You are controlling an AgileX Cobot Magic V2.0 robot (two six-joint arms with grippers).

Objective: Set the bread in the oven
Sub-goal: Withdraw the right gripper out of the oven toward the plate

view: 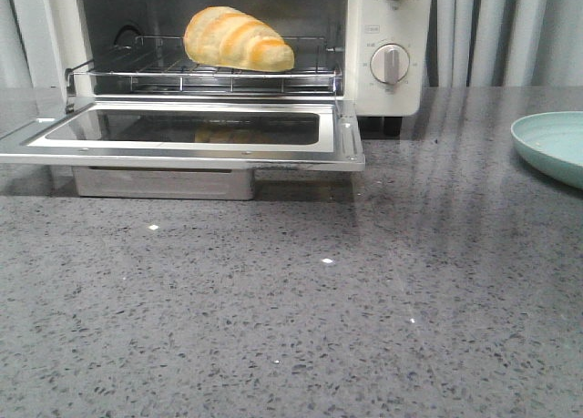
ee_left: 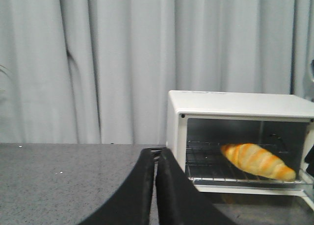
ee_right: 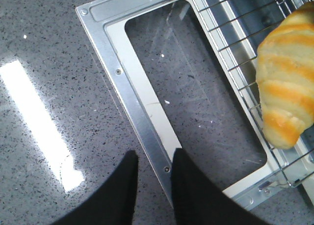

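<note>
The bread (view: 239,39), a golden-brown striped roll, lies on the wire rack (view: 182,76) inside the cream-white oven (view: 396,95). The glass door (view: 346,136) is folded down flat and open. Neither gripper shows in the front view. In the left wrist view my left gripper (ee_left: 155,159) is shut and empty, off to the side of the oven (ee_left: 235,103), with the bread (ee_left: 257,161) visible inside. In the right wrist view my right gripper (ee_right: 156,159) is open and empty above the outer edge of the open door (ee_right: 142,97); the bread (ee_right: 287,87) lies on the rack (ee_right: 235,43) beyond.
A pale green plate (view: 556,145) sits at the right edge of the grey speckled counter (view: 291,300). A metal tray (view: 164,183) sticks out under the open door. Grey curtains (ee_left: 98,63) hang behind the counter.
</note>
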